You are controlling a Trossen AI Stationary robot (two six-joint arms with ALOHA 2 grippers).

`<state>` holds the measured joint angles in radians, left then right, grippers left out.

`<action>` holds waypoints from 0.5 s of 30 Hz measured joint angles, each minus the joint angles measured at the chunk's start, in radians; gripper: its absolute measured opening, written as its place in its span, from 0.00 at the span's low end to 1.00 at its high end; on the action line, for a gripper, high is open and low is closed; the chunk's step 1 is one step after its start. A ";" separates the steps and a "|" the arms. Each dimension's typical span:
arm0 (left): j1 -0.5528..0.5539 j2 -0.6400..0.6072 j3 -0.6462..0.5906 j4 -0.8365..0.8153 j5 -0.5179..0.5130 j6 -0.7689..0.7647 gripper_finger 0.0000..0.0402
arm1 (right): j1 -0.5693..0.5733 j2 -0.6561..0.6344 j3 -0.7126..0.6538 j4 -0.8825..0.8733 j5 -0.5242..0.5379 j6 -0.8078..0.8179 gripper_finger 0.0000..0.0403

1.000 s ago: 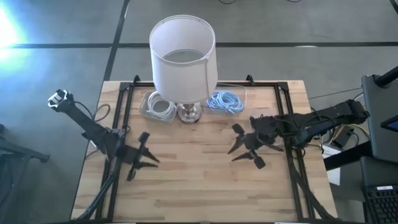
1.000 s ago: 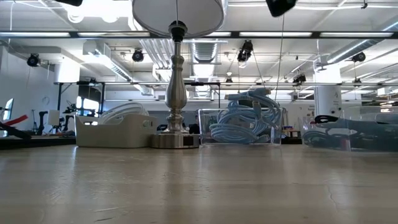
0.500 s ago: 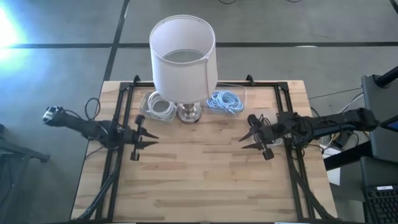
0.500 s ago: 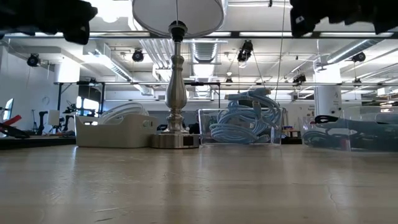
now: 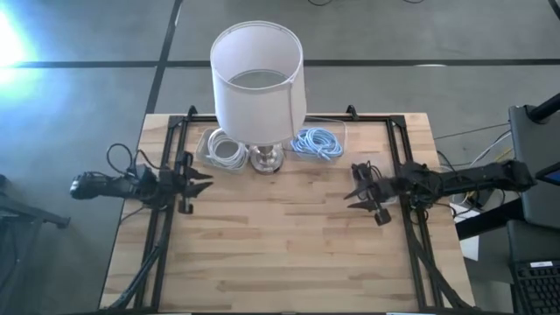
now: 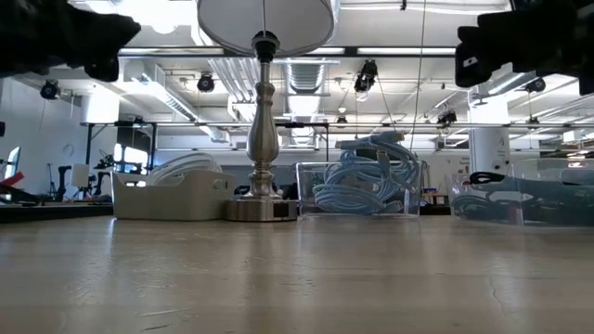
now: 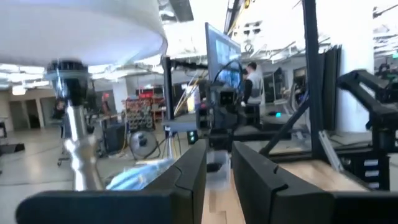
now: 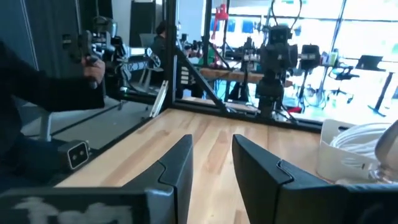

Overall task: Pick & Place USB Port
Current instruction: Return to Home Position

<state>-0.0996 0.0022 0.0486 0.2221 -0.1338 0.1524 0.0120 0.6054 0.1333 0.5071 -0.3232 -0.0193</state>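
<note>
Right now, the wooden counter (image 5: 280, 254) is lying bare across its whole front and middle. At its far edge a lamp (image 5: 258, 79) with a white shade is standing, and a bin is sitting on each side of its base. The clear bin on my right (image 5: 337, 133) is holding a coil of pale blue cable (image 5: 315, 142); I am seeing black cable along my arms. The bin on my left (image 5: 203, 147) is holding a coil of white cable (image 5: 226, 150). From counter height, a bright workshop is showing behind the lamp, with ceiling lights and ducts. My left wrist camera is catching a person (image 7: 252, 84) standing far off among desks and screens.

I am holding my left claw (image 5: 199, 184) raised and level over the counter's left side, pointing inward. Its fingers (image 7: 186, 180) are standing parted with nothing between them. My right claw (image 5: 353, 191) is mirroring it over the right side, also parted and gripping nothing, fingers (image 8: 180, 168) aimed across the boards.

Both claws are hanging just inside the black frame rails (image 5: 166, 210) running along the counter's sides. Wide open wood is lying between the claws, and the right one is above another clear bin.
</note>
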 joint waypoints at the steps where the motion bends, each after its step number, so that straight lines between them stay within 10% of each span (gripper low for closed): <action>1: 0.010 -0.001 -0.013 0.001 0.005 -0.004 0.20 | 0.000 -0.007 -0.009 0.005 0.000 -0.004 0.26; 15: 0.152 0.001 -0.040 -0.032 0.020 -0.068 0.20 | -0.008 -0.235 -0.108 -0.094 0.004 0.011 0.25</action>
<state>0.0527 0.0029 0.0090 0.1901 -0.1143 0.0849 0.0044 0.3701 0.0257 0.4126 -0.3195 -0.0078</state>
